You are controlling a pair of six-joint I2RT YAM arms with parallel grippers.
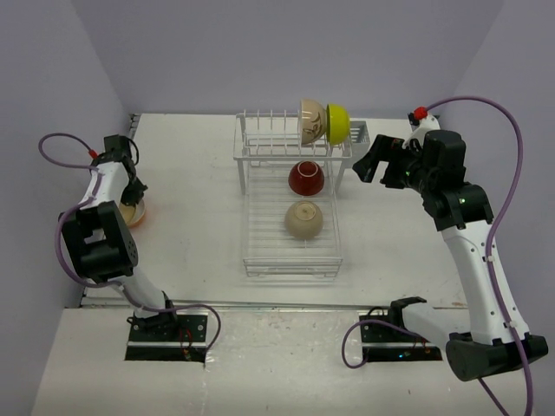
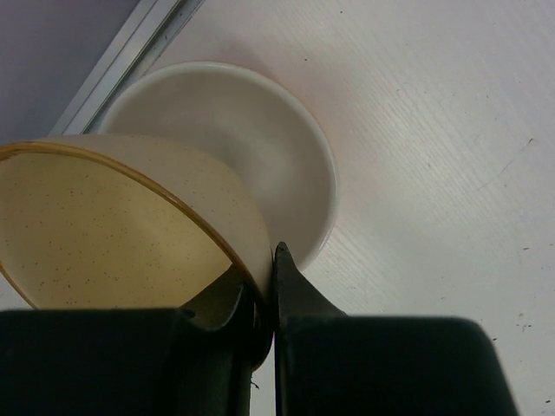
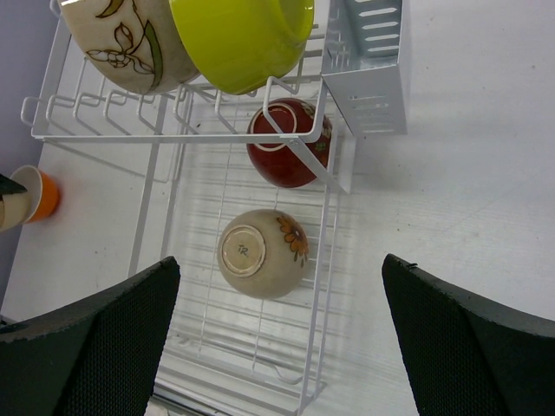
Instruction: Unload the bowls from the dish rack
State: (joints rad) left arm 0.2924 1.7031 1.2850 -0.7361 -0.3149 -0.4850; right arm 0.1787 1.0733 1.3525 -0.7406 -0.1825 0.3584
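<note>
The left gripper [image 2: 269, 260] pinches speckled bowl [image 2: 104, 225] rim — above orange bowl [image 2: 286, 147].

White table [image 1: 199, 225], lavender walls [image 1: 260, 52]

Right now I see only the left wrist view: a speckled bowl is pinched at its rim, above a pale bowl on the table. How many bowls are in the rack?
Observer: Four. A flowered cream bowl and a lime-yellow bowl stand on edge in the tines of the dish rack.
Operator: And the other two?
Observer: A dark red bowl and a beige bowl lie upside down on the flat tray.
Operator: Where is the other arm?
Observer: The right gripper is open and hangs right of the rack, near the cutlery basket.
</note>
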